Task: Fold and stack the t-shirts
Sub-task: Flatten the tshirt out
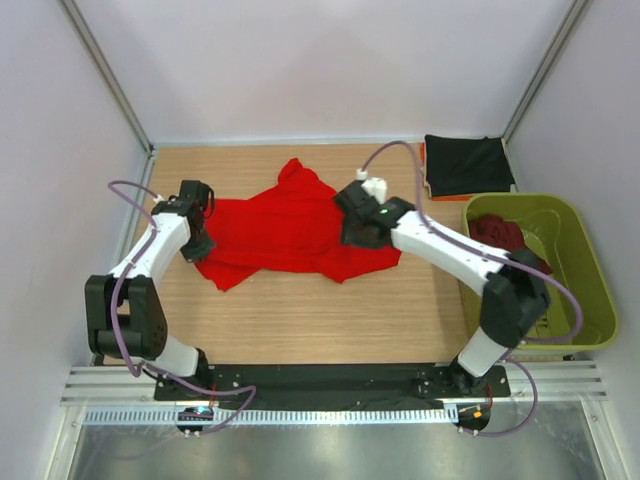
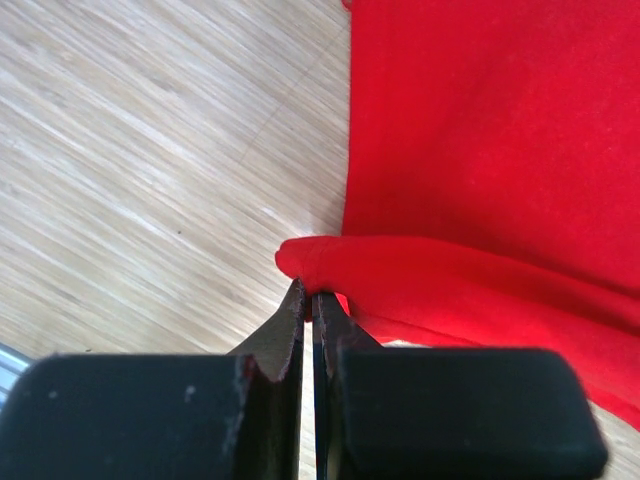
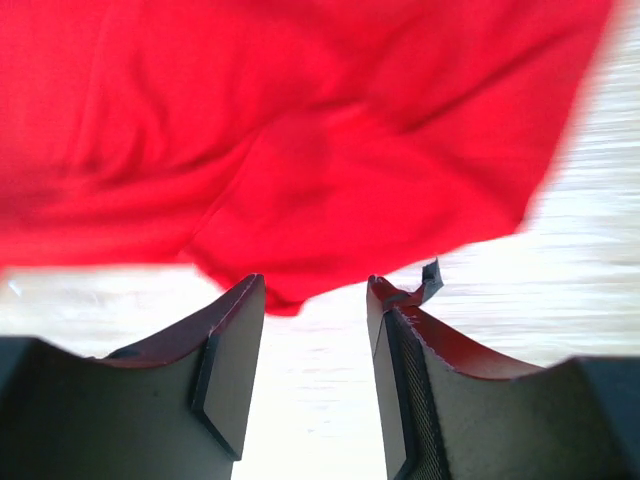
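A light wooden tabletop (image 1: 300, 310) with fine grain fills the middle of the top view. Plain, pale walls (image 1: 320, 60) close it in at the back and on both sides, white with a faint lilac cast. Slim aluminium posts (image 1: 105, 70) slant up from the far corners at upper left and upper right. Along the bottom runs a slotted metal rail (image 1: 330, 414), and below it lies a brushed grey metal sheet (image 1: 320, 455). The light is even and soft, with faint shadows.
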Controlling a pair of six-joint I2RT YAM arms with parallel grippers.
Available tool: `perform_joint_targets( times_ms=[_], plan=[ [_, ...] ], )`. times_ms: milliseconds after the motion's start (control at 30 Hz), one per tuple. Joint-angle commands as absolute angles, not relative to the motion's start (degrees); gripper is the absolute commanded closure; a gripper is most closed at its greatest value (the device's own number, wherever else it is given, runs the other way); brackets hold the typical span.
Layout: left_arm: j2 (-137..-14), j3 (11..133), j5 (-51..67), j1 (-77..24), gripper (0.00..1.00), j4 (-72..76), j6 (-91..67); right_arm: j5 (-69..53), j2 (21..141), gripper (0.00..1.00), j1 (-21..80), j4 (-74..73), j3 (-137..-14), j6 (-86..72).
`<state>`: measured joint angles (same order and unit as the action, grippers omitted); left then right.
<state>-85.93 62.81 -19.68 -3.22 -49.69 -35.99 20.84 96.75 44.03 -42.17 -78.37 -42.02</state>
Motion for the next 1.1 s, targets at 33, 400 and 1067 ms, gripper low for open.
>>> perform_joint_targets(
  times_ms=[33,400,1067],
  plan=[
    [-86.5,63.9,-17.7,-2.9,1.00,-47.0,-35.3,21.7,88.4,0.48,34.8,-42.5,-73.0,-46.4],
    [-85.2,60.7,-11.8,-2.9,1.00,-45.0,-35.8,18.8,103.6,0.55,31.0,-53.1,-86.7,-57.1],
    [-84.6,59.3,-8.7,-2.9,1.00,-43.6,-34.5,18.0,120.9,0.61,33.5,-50.0,-96.9,-58.8]
  ],
)
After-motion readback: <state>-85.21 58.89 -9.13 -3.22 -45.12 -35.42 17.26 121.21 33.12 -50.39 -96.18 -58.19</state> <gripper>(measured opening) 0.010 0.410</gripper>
